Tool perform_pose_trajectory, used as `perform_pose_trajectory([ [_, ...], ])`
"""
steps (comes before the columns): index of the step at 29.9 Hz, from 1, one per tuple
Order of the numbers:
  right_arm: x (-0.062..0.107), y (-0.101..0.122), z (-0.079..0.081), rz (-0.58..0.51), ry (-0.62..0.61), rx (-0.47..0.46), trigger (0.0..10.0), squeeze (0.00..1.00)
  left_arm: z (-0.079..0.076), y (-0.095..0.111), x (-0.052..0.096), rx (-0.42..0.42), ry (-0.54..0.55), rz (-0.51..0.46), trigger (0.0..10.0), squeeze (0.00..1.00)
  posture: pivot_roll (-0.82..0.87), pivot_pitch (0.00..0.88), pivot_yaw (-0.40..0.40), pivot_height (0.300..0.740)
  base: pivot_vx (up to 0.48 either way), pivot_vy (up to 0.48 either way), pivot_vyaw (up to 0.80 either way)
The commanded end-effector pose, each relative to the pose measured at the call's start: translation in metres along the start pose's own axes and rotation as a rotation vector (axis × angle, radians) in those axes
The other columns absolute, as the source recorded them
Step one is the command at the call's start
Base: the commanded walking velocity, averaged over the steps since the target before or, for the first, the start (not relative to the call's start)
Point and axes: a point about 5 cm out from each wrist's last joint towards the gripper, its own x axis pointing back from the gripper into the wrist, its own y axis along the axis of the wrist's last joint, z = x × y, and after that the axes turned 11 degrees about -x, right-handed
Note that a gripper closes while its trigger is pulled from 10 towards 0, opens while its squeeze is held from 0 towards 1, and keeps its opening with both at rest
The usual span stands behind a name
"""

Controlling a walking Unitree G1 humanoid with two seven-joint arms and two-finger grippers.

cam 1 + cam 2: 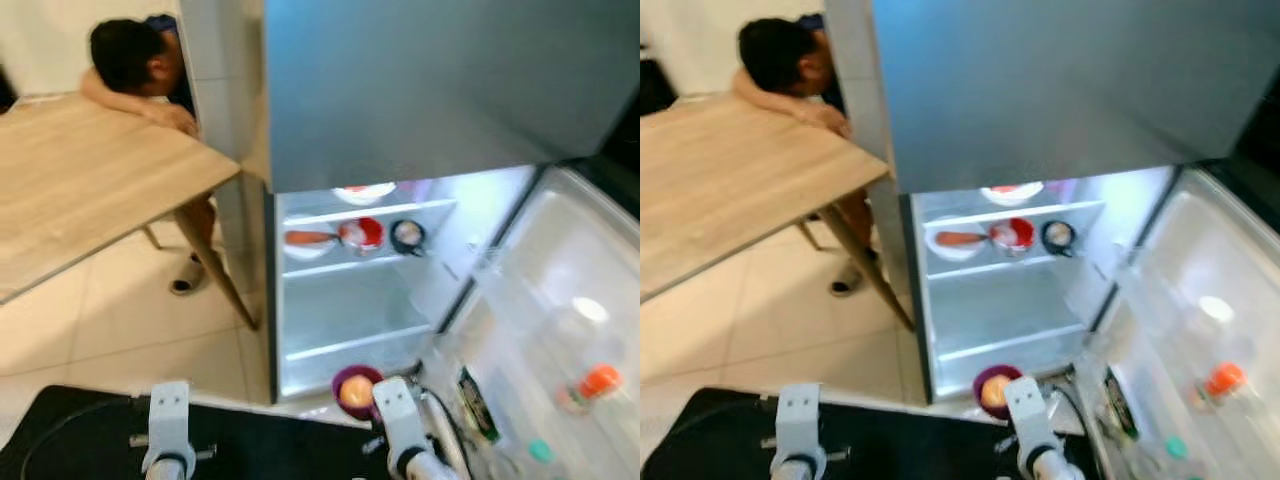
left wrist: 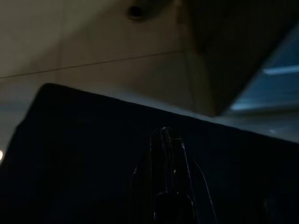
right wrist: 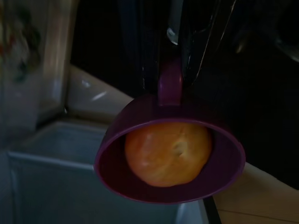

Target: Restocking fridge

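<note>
Purple cup (image 3: 169,161) with an orange fruit (image 3: 167,153) inside hangs by its handle, gripped in right pincer (image 3: 175,70), just before the open fridge (image 1: 400,120). Step judged: carrying in; next, lift onto the bare lower shelf (image 1: 355,343). Left pincer (image 2: 164,154) idle, fingers closed.

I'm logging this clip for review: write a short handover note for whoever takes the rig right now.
Right end effector: shut on the handle of the purple cup, which holds an orange fruit. It is low in front of the open fridge, near the bottom shelf.
Left end effector: idle over the black mat.
Done: door is open; the lit shelves already hold a red bowl, a white plate and a small dark pan. Door rack holds an orange-capped bottle.
Left: set the cup on a shelf, release, close the door.
Note: a person leans on the wooden table.
</note>
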Motion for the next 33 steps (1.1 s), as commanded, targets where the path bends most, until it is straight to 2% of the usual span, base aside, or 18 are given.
perform_pose_trajectory([
  [1,-0.0006,0.0028,-0.0005,-0.014,0.008,0.013,10.0,0.0,0.0002,0.0019,-0.0011,-0.009,-0.004,-0.005,10.0,0.0,-0.05,0.061,-0.018,0.731,0.334,0.0,0.0],
  [5,-0.0007,0.0026,-0.0001,-0.013,0.005,0.009,10.0,0.0,0.0001,0.0019,-0.001,-0.009,-0.004,-0.005,10.0,0.0,-0.05,0.061,-0.019,0.731,0.332,0.0,0.6],
  [6,-0.0011,0.0029,-0.0028,-0.01,-0.026,-0.014,10.0,0.0,-0.0006,0.0016,-0.0007,-0.009,-0.006,-0.005,10.0,0.0,-0.05,0.061,-0.019,0.731,0.326,0.0,0.0],
  [14,-0.0006,0.0011,-0.0056,0.005,-0.042,-0.035,10.0,0.0,-0.0019,0.0007,-0.0009,-0.027,-0.037,0.003,10.0,0.0,-0.05,0.057,-0.016,0.731,0.319,0.0,0.0],
  [18,-0.0002,0.0021,-0.0068,-0.006,-0.044,-0.019,10.0,0.0,-0.0013,0.0016,-0.0017,-0.043,-0.047,0.001,10.0,0.0,-0.06,0.059,-0.012,0.731,0.306,0.0,-0.77],
  [21,0.0001,0.0021,-0.0072,-0.011,-0.047,-0.017,10.0,0.0,-0.0013,0.0025,-0.002,-0.041,-0.045,-0.004,10.0,0.0,-0.06,0.061,-0.011,0.731,0.293,0.0,0.0],
  [25,0.0008,0.0001,-0.0071,-0.005,-0.051,-0.02,10.0,0.0,-0.0032,0.0066,-0.0012,-0.029,-0.026,-0.045,10.0,0.0,-0.06,0.064,-0.013,0.731,0.0,0.0,0.0],
  [33,0.0015,-0.0011,-0.007,-0.003,-0.049,-0.02,10.0,0.0,-0.0031,0.0051,0.0004,-0.015,-0.005,-0.047,10.0,0.0,-0.05,0.066,-0.017,0.731,0.0,0.0,0.0],
])
